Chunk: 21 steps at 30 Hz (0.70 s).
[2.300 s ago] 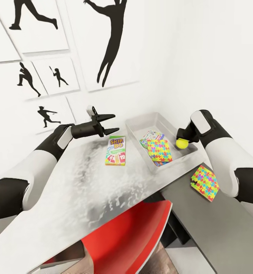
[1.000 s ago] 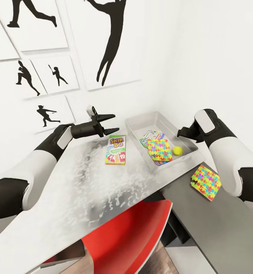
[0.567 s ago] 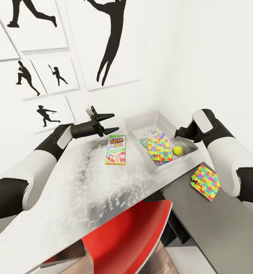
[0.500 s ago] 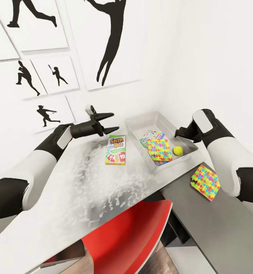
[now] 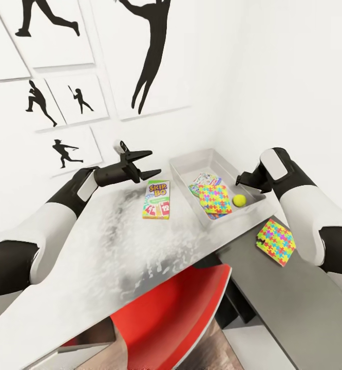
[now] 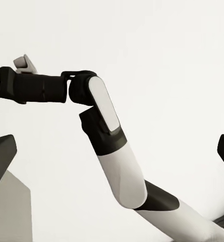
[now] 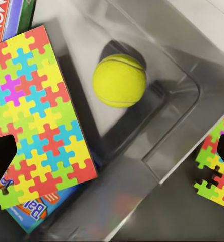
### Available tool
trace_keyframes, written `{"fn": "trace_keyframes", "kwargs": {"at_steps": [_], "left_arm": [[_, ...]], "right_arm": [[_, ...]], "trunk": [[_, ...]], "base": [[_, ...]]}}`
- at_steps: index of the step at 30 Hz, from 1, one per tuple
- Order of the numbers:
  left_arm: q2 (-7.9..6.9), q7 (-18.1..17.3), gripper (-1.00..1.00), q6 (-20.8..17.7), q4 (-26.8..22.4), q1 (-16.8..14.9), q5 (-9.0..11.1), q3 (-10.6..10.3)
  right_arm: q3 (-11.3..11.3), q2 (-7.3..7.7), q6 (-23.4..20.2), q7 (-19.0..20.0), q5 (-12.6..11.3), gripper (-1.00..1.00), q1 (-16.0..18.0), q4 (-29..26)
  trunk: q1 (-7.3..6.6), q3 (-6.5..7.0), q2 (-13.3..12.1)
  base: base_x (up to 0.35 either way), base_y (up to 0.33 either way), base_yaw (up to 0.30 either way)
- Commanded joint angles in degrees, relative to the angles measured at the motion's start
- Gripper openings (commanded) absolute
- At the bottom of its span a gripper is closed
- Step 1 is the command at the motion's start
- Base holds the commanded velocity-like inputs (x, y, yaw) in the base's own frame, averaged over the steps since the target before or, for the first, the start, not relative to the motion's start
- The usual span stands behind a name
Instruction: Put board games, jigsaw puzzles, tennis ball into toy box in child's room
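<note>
A pale table (image 5: 114, 246) with a mottled, reflective top runs into the white corner of the room, its near edge partly hiding a red chair (image 5: 166, 318) that is cut off at the bottom of the head view. A lower grey top (image 5: 294, 303) joins it on the right. At the far end sits the toy box (image 5: 189, 162), a shallow grey tray with flared sides. Inside it a multicoloured jigsaw puzzle (image 5: 215, 199) lies on top of printed boxes (image 5: 206, 181), covering most of them; the right wrist view shows only a strip of their lettering. The yellow tennis ball (image 5: 238, 200) rests on the tray floor just beside that puzzle, near a corner. A second puzzle (image 5: 276, 241) lies outside the tray on the lower top, partly masked by the right arm. A green Skip-Bo box (image 5: 156, 199) lies flat on the table beside the tray. The left gripper (image 5: 149, 162) hangs above the table with its fingers spread, empty. The right gripper (image 5: 239, 181) hovers over the tray's right rim, fingers apart with nothing between them.
</note>
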<state>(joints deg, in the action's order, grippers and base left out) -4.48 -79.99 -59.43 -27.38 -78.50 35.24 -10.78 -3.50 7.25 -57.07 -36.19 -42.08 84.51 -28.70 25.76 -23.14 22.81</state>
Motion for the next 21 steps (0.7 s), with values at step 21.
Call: {"fn": "trace_keyframes", "kwargs": {"at_steps": [21], "left_arm": [[-0.08, -0.38, 1.00, -0.57, 0.04, -0.07, -0.08, -0.29]], "right_arm": [[-0.37, 0.04, 0.10, -0.46, -0.63, 1.00, 0.04, -0.04]], "trunk": [[0.03, 0.84, 0.11]], "base": [[-0.008, 0.000, 0.000]]}}
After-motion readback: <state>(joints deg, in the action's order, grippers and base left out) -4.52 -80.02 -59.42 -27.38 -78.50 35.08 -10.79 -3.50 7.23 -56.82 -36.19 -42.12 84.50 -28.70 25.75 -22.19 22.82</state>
